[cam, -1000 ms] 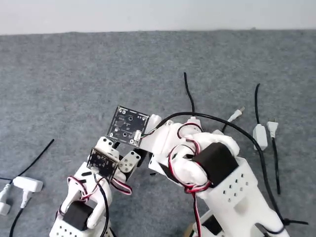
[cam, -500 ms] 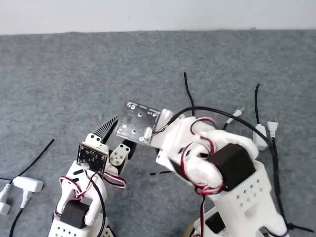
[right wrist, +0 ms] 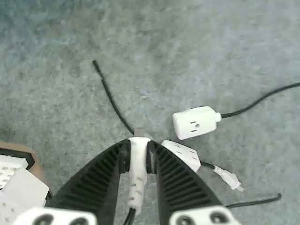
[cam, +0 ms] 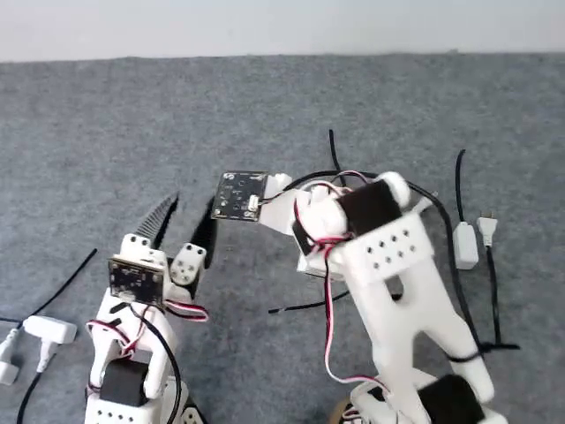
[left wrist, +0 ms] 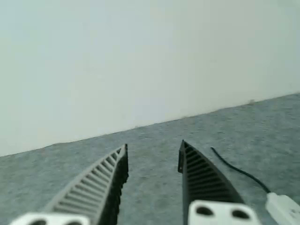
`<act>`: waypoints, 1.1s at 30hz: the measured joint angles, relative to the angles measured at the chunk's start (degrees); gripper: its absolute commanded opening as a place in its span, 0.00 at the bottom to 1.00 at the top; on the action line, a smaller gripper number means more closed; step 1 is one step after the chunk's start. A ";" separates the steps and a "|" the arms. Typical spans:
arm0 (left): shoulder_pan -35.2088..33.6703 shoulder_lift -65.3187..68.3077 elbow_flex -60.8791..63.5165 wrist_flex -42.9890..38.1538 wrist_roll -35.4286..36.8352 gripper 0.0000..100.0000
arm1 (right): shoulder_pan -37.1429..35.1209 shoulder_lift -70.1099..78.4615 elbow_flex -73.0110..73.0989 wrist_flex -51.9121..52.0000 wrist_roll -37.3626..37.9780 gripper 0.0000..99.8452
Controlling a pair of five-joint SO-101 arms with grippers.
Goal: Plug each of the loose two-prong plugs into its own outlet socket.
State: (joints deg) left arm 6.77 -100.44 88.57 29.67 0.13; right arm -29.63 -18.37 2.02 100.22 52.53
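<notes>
One plug (right wrist: 137, 168) is clamped in the right jaws near the outlet socket (right wrist: 196, 123) on the counter (right wrist: 234, 56); best square its prongs to the slots before pushing, left jaws partly open, empty

Robotics lab bench: grey felt mat (cam: 106, 124), plain white wall (cam: 265, 26), white servo arms (cam: 397, 265) with exposed wiring.

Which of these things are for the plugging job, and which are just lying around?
Job: white plastic plug in the right claw; white boxy outlet socket; white two-prong plug on black cord.
Just there: grey carpet; white wall.
</notes>
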 measured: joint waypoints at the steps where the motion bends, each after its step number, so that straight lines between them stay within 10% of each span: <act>1: -1.23 0.00 -0.62 0.00 0.00 0.19 | 0.00 1.05 0.00 0.00 0.70 0.01; 33: -7.12 0.00 -4.57 -0.09 -3.16 0.19 | 14.77 24.62 -10.46 -0.09 35.60 0.01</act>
State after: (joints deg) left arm -0.35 -100.44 84.00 29.58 -3.03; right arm -14.86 6.24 -8.44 100.13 88.13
